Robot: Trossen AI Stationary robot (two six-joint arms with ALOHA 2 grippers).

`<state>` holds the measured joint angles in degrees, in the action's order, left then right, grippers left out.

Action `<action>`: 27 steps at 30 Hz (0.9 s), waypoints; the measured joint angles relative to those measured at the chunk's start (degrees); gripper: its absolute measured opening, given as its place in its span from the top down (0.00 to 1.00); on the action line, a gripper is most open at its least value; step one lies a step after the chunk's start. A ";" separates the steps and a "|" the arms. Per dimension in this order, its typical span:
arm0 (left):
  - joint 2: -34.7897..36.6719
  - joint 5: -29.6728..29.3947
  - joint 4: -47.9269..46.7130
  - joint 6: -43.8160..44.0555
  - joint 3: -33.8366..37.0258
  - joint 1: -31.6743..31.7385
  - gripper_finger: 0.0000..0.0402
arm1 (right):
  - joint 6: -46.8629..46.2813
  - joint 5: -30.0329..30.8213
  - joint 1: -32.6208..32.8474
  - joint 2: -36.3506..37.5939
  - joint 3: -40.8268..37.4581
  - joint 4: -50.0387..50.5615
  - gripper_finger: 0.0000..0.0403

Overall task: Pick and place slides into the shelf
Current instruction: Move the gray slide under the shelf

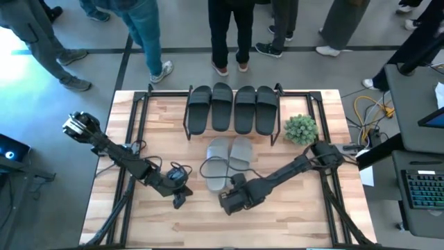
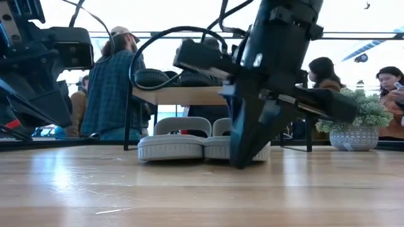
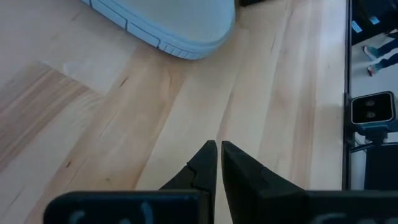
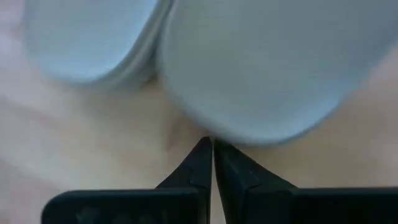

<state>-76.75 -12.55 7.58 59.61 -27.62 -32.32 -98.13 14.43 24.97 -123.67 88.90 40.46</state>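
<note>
While the four dark slides sit in a row on top of the shelf at the table's far edge, the two light grey slides lie side by side on the bare wood just in front of it. The right gripper is down at the table, fingers pressed together, tips touching the near end of one light slide. The left gripper is low over the table to the left of the pair, fingers nearly closed with only a thin gap and nothing between them; the rounded end of a light slide lies well ahead of it.

The near half of the table is open board, with clear wood on both sides of the grippers. A potted plant stands just beside the shelf's right end. Several people stand close along the far edge. I can read no brand or lettering on anything.
</note>
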 joint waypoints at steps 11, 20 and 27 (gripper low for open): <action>0.01 -1.26 -0.16 -0.48 0.00 -0.04 0.98 | 7.90 7.47 -7.23 0.21 -0.17 8.07 0.97; 0.02 -1.25 -0.33 -0.50 0.00 -0.07 0.98 | 12.58 11.46 -13.73 0.24 -0.21 13.43 0.97; 0.02 -1.23 -0.52 -1.96 -0.02 -0.07 0.98 | 13.12 10.02 -11.96 0.67 0.77 13.61 0.97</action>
<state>-76.73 -13.79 7.05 57.65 -27.64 -32.38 -85.01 24.45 13.01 -123.00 89.67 54.07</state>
